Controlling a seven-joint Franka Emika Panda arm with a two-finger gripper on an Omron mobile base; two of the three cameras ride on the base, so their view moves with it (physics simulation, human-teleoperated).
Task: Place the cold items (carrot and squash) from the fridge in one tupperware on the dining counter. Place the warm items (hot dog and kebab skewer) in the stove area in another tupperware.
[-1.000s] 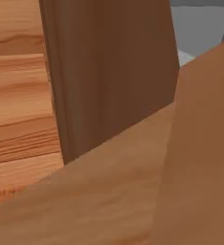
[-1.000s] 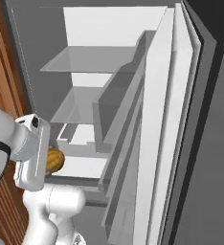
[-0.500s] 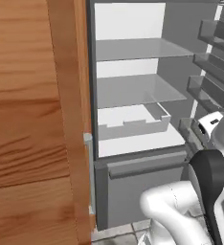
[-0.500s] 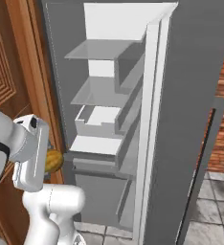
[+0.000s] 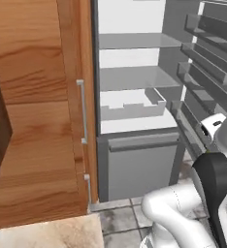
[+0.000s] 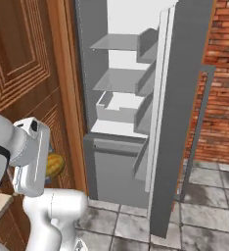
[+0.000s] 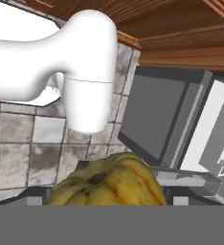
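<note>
squash [image 7: 109,181]: yellow, lower middle of hand view, clamped between the gripper [image 7: 106,198] fingers
fridge [image 5: 135,111]: open, shelves bare
left: tupperware drop-off, warm items

We see the squash [image 7: 109,179], bottom centre of the hand view: yellow w/ orange streaks, ribbed, slightly waxy sheen. Fridge [image 5: 135,97], centre of the left base view: matt grey body, smooth, plastic-looking; shelves [image 5: 135,77] pale grey, semi-clear look; interior back wall flat white, no gloss. Fridge door [image 6: 177,122], centre-right of the right base view: same matt grey, smooth. Cabinet [image 5: 38,106] at left of the left base view: warm wood, visible grain, satin finish; its handle [image 5: 81,111] thin, pale metal-looking. Floor [image 6: 204,206], lower right of the right base view: grey stone-look tiles, mottled, dull. Wall [image 6: 221,73], upper right there: red brick, rough-looking.
</note>
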